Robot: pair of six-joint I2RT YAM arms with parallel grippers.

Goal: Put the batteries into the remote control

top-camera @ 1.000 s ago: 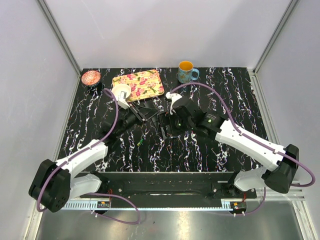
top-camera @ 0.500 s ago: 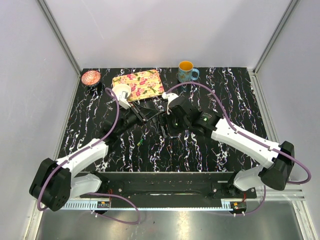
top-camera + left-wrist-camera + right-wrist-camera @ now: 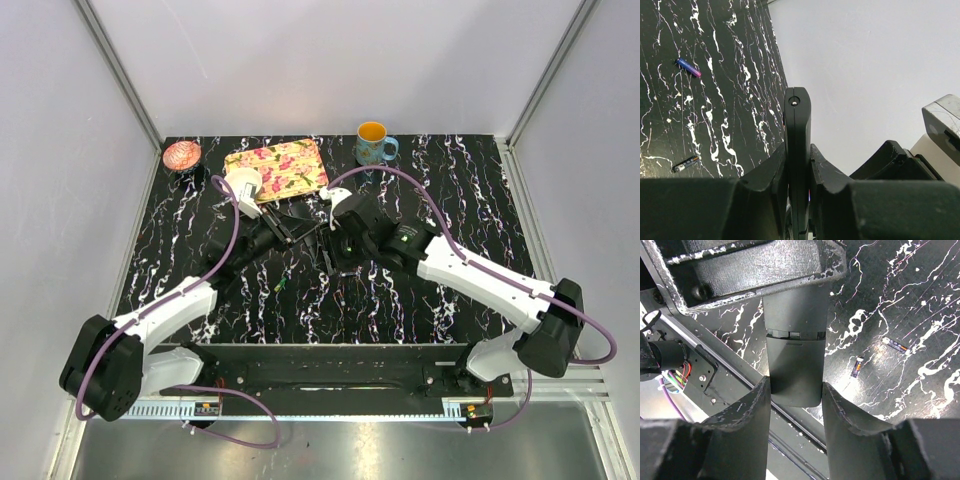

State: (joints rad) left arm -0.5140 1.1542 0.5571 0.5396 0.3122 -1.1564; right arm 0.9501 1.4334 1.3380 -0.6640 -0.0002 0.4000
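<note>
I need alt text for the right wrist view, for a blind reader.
A slim black plastic remote control sits between the two fingers of the right pincer, its far end gripped by the left pincer. Two tiny cylindrical batteries lie on the black white-veined table to the right.

Bright, even overhead light, pale walls [image 3: 330, 60] washed near white, faint sheen on the black marbled table [image 3: 170, 230], soft short shadows, wrist views sharp far off, left pincer [image 3: 798, 155] dark and blurred up close

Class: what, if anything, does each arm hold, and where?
Left jaws clamp the remote control by its broad faces at one end; right jaws flank the other end, grip unclear.
</note>
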